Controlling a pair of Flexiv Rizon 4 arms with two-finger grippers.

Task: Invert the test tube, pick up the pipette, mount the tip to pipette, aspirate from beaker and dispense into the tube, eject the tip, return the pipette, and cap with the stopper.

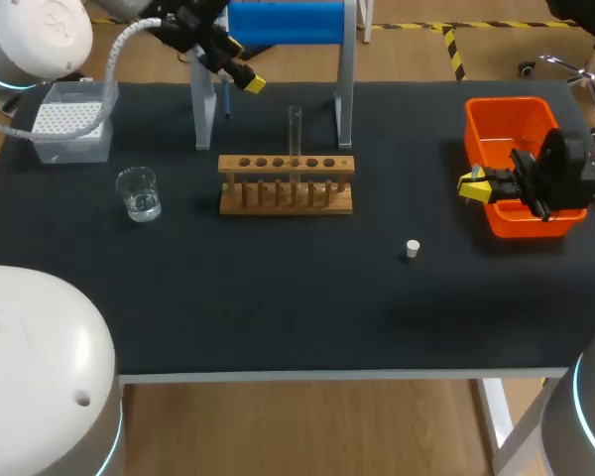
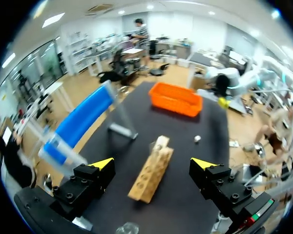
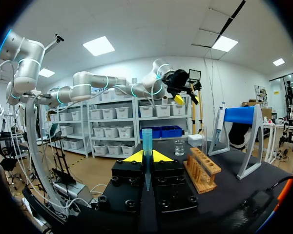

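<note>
The right gripper (image 3: 146, 157) is clamping a blue tapered plastic pipette tip (image 3: 146, 139) between its closed fingers. It is hovering at the left rim of the orange rectangular plastic bin (image 1: 506, 104) on the table's right side. The left gripper (image 2: 153, 163) is standing wide apart and gripping nothing. It is hanging high beside the blue-topped metal pipette stand (image 1: 283, 22) at the table's far edge. The slim pipette (image 3: 219, 124) is hanging on that stand. The clear glass test tube (image 1: 296, 129) is standing upright in the wooden rack (image 1: 286, 198) at mid-table. The small glass beaker holding clear liquid (image 1: 139, 193) is sitting to the left of the rack, well apart from it. The clear plastic tip box (image 1: 72, 124) is resting at the far left corner. The small white stopper (image 1: 413, 248) is lying on the black table (image 1: 278, 297), apart from everything, in front of the gap between rack and bin.
</note>
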